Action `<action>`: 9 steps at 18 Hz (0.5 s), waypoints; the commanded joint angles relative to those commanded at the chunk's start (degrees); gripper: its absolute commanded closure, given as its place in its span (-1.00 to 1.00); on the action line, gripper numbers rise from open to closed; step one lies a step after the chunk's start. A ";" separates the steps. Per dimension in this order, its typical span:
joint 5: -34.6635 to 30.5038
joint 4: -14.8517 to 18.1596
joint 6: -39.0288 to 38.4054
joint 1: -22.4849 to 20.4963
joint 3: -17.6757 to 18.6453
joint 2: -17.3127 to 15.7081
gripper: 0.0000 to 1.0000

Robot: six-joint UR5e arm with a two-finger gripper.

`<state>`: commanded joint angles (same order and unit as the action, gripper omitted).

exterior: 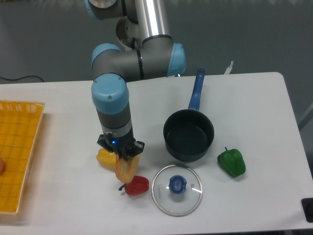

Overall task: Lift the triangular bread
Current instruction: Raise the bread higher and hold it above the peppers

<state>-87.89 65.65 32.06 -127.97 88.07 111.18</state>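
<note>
Claw [128,159] grips golden-tan triangular bread [126,170] (orange-brown toasted patches).

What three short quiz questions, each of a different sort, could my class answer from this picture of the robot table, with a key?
1. True or false: the glass lid sits on the dark pot.
2. Which lies nearest the green pepper? A) yellow tray B) dark pot C) yellow pepper
3. Fill in: the gripper holds the triangular bread just above the ____ pepper.

Key: 1 false, the lid lies on the table; 2 B; 3 red.
</note>
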 joint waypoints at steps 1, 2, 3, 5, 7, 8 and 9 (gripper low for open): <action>-0.09 0.09 1.50 -0.17 0.00 -0.17 0.71; 0.00 0.26 2.21 -0.18 0.09 -0.44 0.71; 0.00 0.70 2.22 -0.18 0.09 -0.61 0.71; 0.09 0.79 2.30 -0.26 0.18 -0.62 0.71; 0.09 0.88 2.39 -0.53 0.26 -0.70 0.71; 0.09 0.88 2.39 -0.62 0.26 -0.79 0.71; 0.09 0.88 2.48 -0.70 0.26 -0.79 0.71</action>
<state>-87.80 66.53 34.54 -128.67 88.33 110.39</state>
